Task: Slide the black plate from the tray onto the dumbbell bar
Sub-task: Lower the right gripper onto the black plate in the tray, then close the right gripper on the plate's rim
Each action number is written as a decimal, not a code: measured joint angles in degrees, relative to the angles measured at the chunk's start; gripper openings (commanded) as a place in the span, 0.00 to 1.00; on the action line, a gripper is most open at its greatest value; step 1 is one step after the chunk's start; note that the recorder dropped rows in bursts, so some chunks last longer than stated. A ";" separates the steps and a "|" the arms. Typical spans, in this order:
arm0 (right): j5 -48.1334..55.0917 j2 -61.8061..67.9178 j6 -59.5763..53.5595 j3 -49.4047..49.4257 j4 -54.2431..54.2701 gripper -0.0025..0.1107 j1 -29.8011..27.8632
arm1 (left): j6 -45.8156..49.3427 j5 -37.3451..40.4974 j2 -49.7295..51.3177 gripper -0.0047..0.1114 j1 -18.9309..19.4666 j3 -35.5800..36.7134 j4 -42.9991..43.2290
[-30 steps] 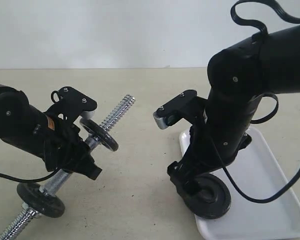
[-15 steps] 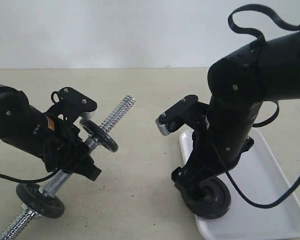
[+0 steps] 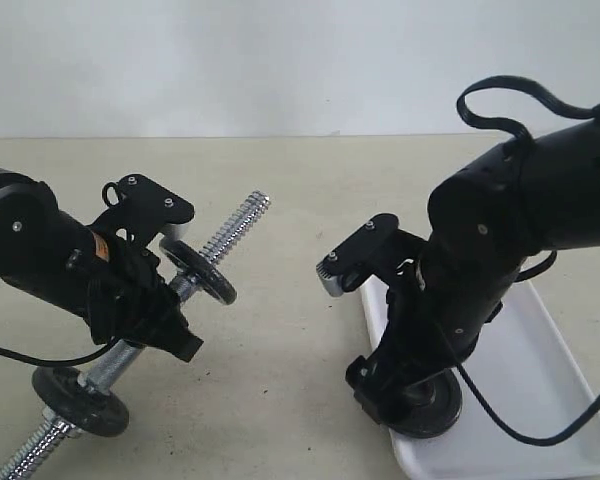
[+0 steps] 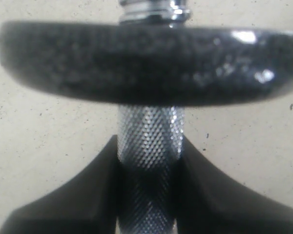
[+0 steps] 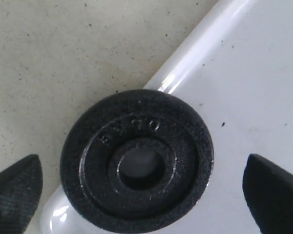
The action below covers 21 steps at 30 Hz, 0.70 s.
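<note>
Right gripper (image 5: 144,190) hangs wide open over the black plate (image 5: 136,127), flat on the tray (image 5: 244,87) rim between its jaws; left gripper (image 4: 146,195) clamps the dumbbell bar (image 4: 149,131), free threaded end angled toward the right arm.

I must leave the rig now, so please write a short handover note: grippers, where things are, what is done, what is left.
Left gripper: shut on the bar, held tilted, one threaded end free.
Right gripper: open, one finger each side of the plate, not touching.
Plate: flat at the tray corner, partly over its rim.
Done: bar gripped.
Left: grasp the plate, lift it, slide it onto the bar.
</note>
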 measured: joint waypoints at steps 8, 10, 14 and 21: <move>-0.32 6.52 0.22 -0.11 0.82 0.95 0.00 | 0.00 0.00 0.00 0.08 0.00 0.00 0.00; -0.67 6.63 0.22 -0.21 1.32 0.95 0.00 | 0.00 0.00 0.00 0.08 0.00 0.00 0.00; -1.87 6.76 0.22 -0.21 1.72 0.95 0.00 | 0.00 0.00 0.00 0.08 0.00 0.00 0.00; -2.90 6.76 0.43 -0.31 1.83 0.95 0.00 | 0.00 0.00 0.00 0.08 0.00 0.00 0.00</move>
